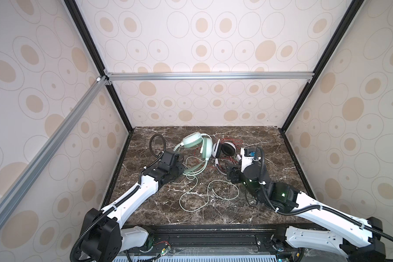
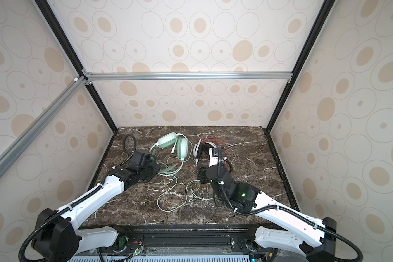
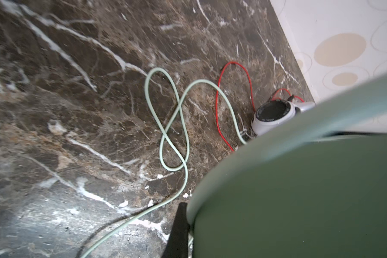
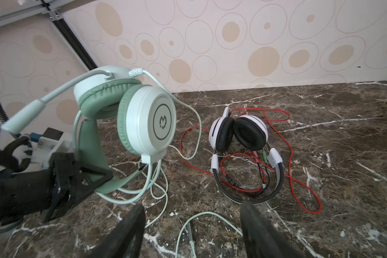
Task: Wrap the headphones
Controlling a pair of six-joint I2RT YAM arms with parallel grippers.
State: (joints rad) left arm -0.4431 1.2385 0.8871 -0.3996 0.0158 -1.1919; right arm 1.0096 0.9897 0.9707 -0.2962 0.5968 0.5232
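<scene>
So the left gripper was clamped on the headband of the mint green headphones, toward the tabletop back edge. The right gripper hung open, empty, near the white-and-black headphones beside them.

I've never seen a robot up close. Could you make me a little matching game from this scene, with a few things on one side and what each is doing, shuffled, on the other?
Things
1. left arm's fingers
2. right arm's fingers
3. white-and-black headphones
4. pale green cable

States
A. resting on the table, red cable strewn around
B. spread open, gripping nothing
C. trailing in loose loops
D. shut on the headband of the mint green headphones

Pairs: 1-D, 2-B, 3-A, 4-C
</scene>
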